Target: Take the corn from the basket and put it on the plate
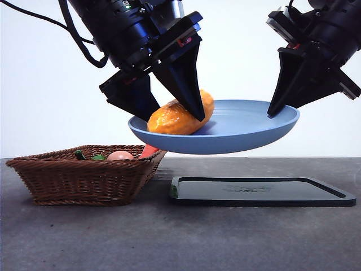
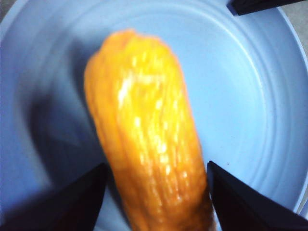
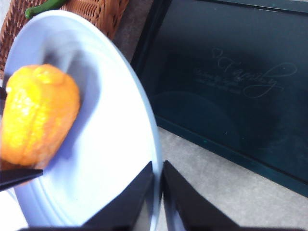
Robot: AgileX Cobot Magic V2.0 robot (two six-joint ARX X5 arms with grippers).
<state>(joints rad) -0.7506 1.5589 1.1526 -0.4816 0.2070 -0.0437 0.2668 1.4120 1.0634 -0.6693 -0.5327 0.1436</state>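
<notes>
In the front view, the plate [image 1: 237, 132] hangs in the air above the black tray [image 1: 262, 191], tilted slightly, with the right gripper [image 1: 274, 110] pinching its far right rim. The corn [image 1: 179, 116] lies on the plate's left part, and the left gripper [image 1: 172, 116] comes down from the upper left with one jaw on each side of the cob. The basket [image 1: 79, 178] sits on the grey worktop [image 1: 180, 237] at the left, holding a peach-coloured egg-like item [image 1: 119, 155], something green [image 1: 84, 154] and an orange-red carrot [image 1: 149, 151] leaning at its right edge under the plate.

In the left wrist view, the corn [image 2: 149, 144] fills the middle, resting on the blue plate [image 2: 250, 96]. The left gripper [image 2: 154, 192] has its jaws spread wide, with a sliver of blue plate showing between the left-hand jaw and the cob, so they do not grip it.

In the right wrist view, the right gripper [image 3: 157, 183] has its jaws closed tight on the plate's rim [image 3: 144, 120]. The corn [image 3: 38, 115] sits on the far side of the plate, the basket [image 3: 96, 12] lies beyond it, and the tray [image 3: 231, 77] lies below.
</notes>
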